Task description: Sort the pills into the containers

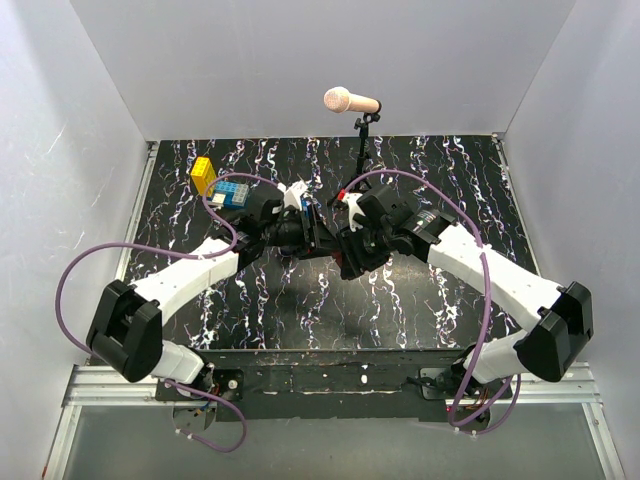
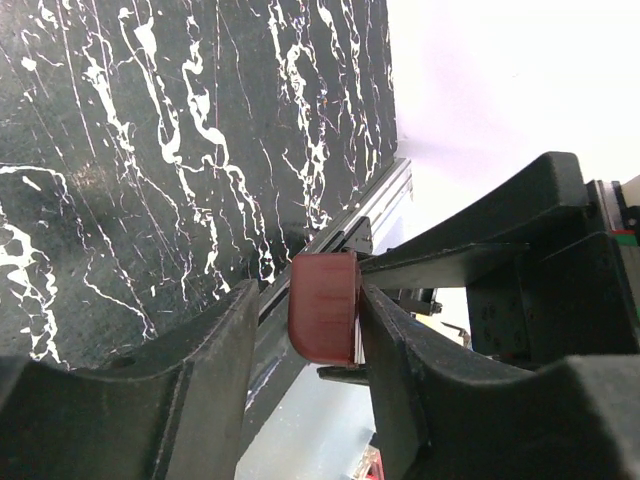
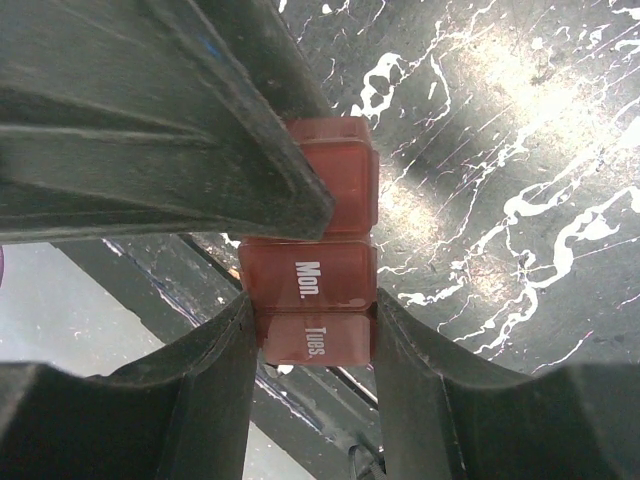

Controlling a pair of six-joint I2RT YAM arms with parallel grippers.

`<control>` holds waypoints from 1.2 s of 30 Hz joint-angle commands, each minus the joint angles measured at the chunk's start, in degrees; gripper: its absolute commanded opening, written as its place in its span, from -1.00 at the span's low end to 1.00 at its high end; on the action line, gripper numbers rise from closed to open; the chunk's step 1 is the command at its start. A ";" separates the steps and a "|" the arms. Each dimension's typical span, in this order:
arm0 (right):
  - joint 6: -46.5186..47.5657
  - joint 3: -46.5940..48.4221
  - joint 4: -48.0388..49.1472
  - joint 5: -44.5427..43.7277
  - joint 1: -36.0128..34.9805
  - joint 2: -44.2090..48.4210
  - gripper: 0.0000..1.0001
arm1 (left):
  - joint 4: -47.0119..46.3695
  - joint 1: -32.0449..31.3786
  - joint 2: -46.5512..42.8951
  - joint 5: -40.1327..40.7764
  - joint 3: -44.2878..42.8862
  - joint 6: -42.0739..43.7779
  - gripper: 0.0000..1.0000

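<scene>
The reddish-brown pill box (image 3: 310, 280) has lid segments marked "Mon." and "Tues.". My right gripper (image 3: 310, 312) is shut on its sides at the "Tues." segment and holds it above the table. My left gripper (image 2: 308, 300) straddles the box's end (image 2: 322, 310). One of its fingers (image 2: 420, 350) lies against the lid face, and a narrow gap shows at the other. In the top view both grippers, left (image 1: 312, 232) and right (image 1: 345, 245), meet at mid-table and hide the box. No pills are in view.
Yellow (image 1: 203, 174) and blue (image 1: 230, 193) toy blocks sit at the back left of the black marbled table (image 1: 420, 310). A microphone on a stand (image 1: 352, 101) rises at the back centre. White walls enclose the table.
</scene>
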State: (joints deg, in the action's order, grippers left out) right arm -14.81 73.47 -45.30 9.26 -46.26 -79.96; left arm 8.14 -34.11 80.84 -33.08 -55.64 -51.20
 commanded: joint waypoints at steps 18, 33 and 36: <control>-3.56 1.32 2.49 -2.75 -0.23 4.29 0.30 | -1.99 -2.28 -1.73 0.56 0.26 -0.83 -1.00; -4.96 -2.88 9.07 -3.19 -0.32 13.76 0.73 | 7.41 -2.28 -10.07 12.41 -0.26 0.05 -1.00; -5.14 -6.75 15.05 -2.49 -0.32 19.21 0.97 | 8.99 -2.10 -13.33 15.49 0.44 -0.92 -1.00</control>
State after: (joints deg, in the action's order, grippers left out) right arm -19.53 70.17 -38.63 6.22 -46.30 -67.61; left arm 14.79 -36.12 73.87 -23.33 -55.61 -51.46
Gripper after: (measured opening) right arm 0.925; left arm 0.266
